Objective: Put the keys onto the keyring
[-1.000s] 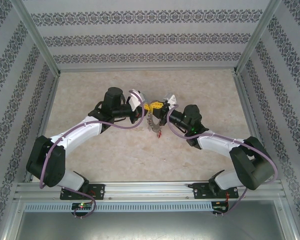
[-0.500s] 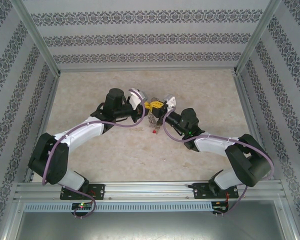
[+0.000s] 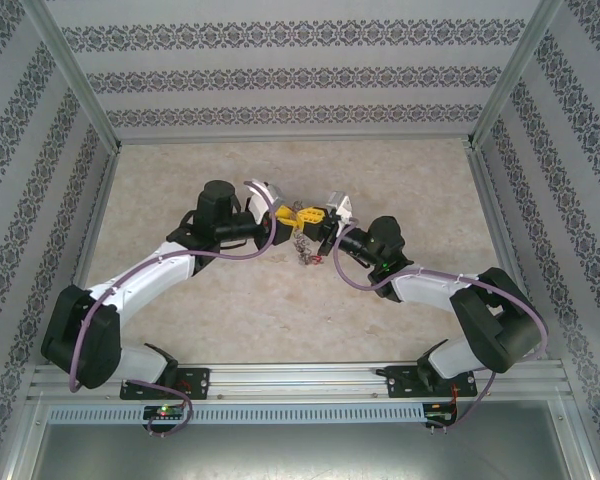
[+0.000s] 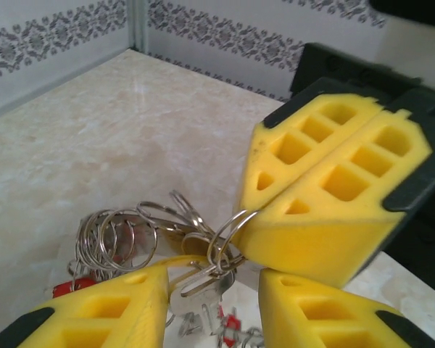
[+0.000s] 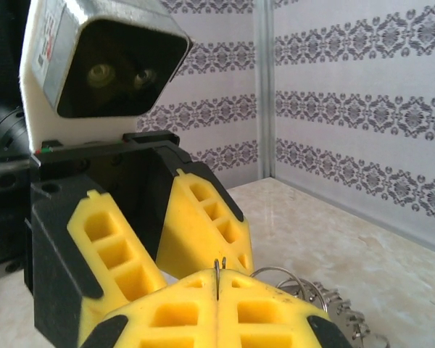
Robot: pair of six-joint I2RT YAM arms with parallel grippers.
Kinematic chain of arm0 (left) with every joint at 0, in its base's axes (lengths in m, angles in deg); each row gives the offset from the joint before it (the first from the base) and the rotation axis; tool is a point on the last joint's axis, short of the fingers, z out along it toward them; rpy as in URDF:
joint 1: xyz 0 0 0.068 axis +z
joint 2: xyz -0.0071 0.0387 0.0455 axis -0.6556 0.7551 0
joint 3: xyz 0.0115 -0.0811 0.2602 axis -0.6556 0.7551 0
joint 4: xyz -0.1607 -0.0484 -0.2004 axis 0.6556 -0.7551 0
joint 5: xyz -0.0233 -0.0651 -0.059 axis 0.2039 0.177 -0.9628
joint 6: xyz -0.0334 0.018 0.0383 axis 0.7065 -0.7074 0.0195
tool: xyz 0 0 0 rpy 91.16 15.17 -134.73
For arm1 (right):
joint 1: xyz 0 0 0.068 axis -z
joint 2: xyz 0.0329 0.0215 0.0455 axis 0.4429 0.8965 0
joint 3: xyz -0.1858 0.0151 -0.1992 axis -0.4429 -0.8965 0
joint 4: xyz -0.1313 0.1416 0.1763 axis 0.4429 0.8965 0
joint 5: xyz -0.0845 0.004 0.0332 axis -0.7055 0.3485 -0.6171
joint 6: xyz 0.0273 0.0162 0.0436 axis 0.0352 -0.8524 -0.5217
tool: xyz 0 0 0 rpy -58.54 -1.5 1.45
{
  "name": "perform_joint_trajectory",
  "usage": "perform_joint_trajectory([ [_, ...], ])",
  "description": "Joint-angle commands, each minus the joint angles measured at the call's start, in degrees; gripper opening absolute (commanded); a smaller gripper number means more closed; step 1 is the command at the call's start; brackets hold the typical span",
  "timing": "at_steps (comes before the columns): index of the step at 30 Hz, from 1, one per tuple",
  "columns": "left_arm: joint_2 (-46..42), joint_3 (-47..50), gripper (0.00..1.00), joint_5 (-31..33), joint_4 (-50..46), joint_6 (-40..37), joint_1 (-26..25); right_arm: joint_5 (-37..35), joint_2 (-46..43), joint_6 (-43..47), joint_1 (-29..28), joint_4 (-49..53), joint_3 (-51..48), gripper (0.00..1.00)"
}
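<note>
First, from up high, both arms reach to the middle of the desk (image 3: 400,170) and meet there. The left fingers (image 3: 288,212) and the right fingers (image 3: 317,220) are very close, tip to tip. The keyring (image 3: 305,248) hangs just under them in a little silver bunch. I cannot tell if it touches the desk. Next, the left wrist camera looks along its own left fingers (image 4: 109,315). They are spread apart and not gripping. Small silver keys (image 4: 214,284) sit in the gap between them, and loops of the keyring (image 4: 119,239) spread off to the left. Above them, the right fingers (image 4: 326,196) are pressed tight together and pinch one thin loop of the keyring. A red tag (image 4: 71,288) peeks out low on the left. Last, the right wrist camera shows the right fingers (image 5: 174,315) clenched. A thin bit of wire pokes up from the crack between them. More loops of the keyring (image 5: 326,301) lie to the right, over the desk (image 5: 377,268). The left fingers (image 5: 203,221) stand open just behind.
</note>
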State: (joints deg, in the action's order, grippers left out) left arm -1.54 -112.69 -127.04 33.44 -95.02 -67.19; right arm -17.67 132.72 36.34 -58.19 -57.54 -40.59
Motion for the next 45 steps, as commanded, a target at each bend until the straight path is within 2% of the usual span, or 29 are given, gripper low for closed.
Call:
perform_joint_trajectory([
  [1, -2.6, -2.0, 0.37, -7.4, -1.0, 0.0, 1.1, 6.1, 0.5, 1.1, 1.3, -2.6, -0.4, 0.0],
  [7, -2.9, -3.1, 0.37, -9.2, -5.5, -3.2, 2.9, 9.9, 0.0, 0.6, 2.9, -2.8, 0.0, 0.0],
  [14, -5.8, 0.0, 0.41, -7.3, -3.8, -3.2, 4.2, 13.6, -1.1, 0.3, 4.0, -3.0, -0.3, 0.0],
  [19, -2.7, -2.7, 0.44, -10.5, -7.2, -4.4, 4.2, 15.5, -1.2, -0.3, 4.1, -3.1, 0.3, 0.0],
  [23, 0.3, -5.6, 0.34, -15.1, -12.2, -8.1, 4.1, 15.9, -1.1, -1.2, 4.0, -3.9, 0.9, 0.0],
  [36, 2.7, -8.6, 0.35, -18.7, -16.0, -12.9, 3.2, 18.3, -1.1, -0.3, 3.2, -2.8, 1.8, 0.0],
  [45, 3.2, -9.6, 0.31, -21.8, -20.7, -18.3, 2.6, 19.7, -0.9, -0.3, 2.8, -3.0, 2.4, 0.0],
])
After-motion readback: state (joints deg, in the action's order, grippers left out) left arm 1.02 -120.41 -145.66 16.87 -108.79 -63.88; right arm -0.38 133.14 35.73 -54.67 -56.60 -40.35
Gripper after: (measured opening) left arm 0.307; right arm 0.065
